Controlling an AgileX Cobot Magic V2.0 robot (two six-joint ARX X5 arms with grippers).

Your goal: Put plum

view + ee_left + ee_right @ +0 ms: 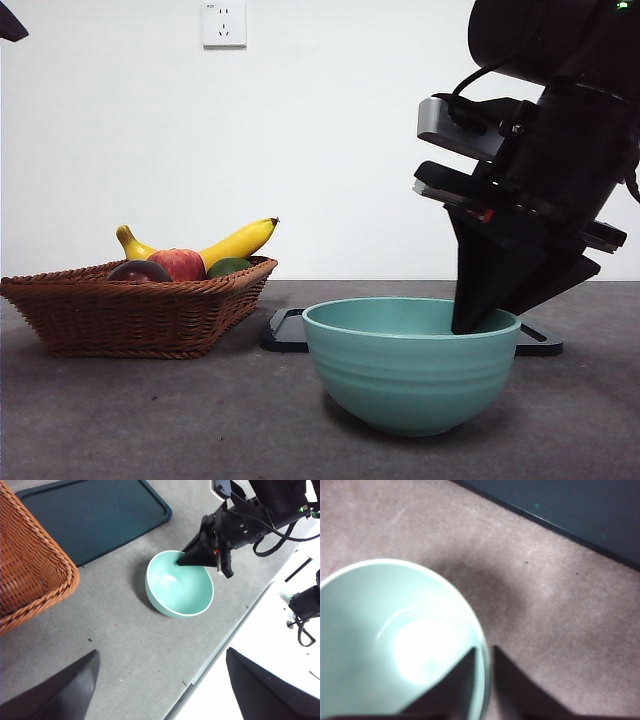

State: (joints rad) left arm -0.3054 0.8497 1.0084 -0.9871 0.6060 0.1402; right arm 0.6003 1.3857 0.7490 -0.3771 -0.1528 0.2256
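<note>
The dark maroon plum [138, 270] lies in a wicker basket [130, 315] at the left, next to a red apple [180, 263], a banana [235, 243] and a green fruit [228, 266]. A teal bowl [410, 365] stands on the table; it also shows in the left wrist view [180, 585] and the right wrist view [370, 630]. My right gripper [484, 650] is starting to open at the bowl's rim, one jaw inside and one outside; it also shows in the front view [470, 320]. My left gripper [162, 652] is open and empty, high above the table.
A dark flat tray [290, 330] lies behind the bowl; it also shows in the left wrist view [90, 515]. The basket's corner [30, 570] is beside the tray. The table's edge [225, 635] runs near the bowl. The bowl holds nothing.
</note>
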